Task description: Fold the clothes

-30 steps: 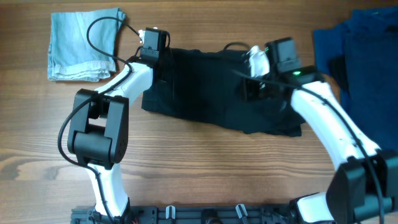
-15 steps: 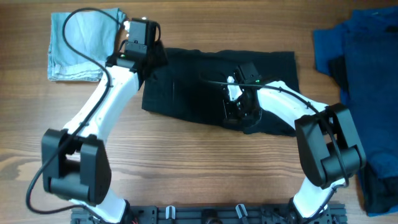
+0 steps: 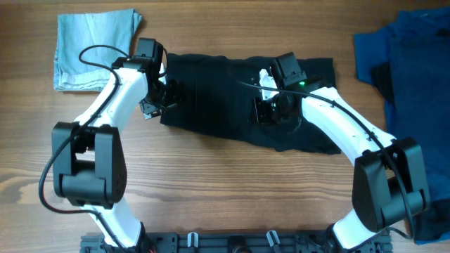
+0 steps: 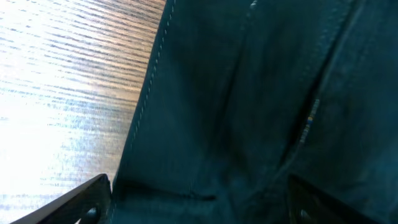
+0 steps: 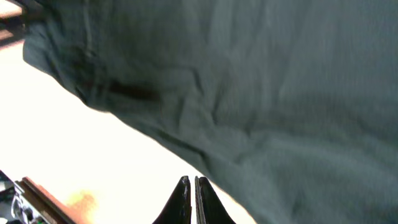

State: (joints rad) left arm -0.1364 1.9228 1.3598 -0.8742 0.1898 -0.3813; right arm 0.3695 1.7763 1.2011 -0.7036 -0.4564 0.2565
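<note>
The clothes (image 3: 211, 98) are black shorts spread flat across the middle of the table. My left gripper (image 3: 159, 100) stands open at their left edge. In the left wrist view the black fabric (image 4: 249, 99) fills most of the picture, and the left gripper (image 4: 199, 205) straddles the hem with its fingertips (image 4: 90, 202) wide apart. My right gripper (image 3: 271, 111) hovers over the middle of the shorts. In the right wrist view the right gripper (image 5: 191, 194) is shut with nothing between its fingers, beside the edge of the dark cloth (image 5: 261, 87).
A folded pale blue cloth (image 3: 95, 50) lies at the back left. A heap of dark blue garments (image 3: 408, 63) covers the right side. Bare wooden table (image 3: 225, 190) runs in front of the shorts.
My left gripper has opened and moved from the shorts' back left corner down along their left edge. The right gripper stayed shut and shifted a little over the shorts' middle.
</note>
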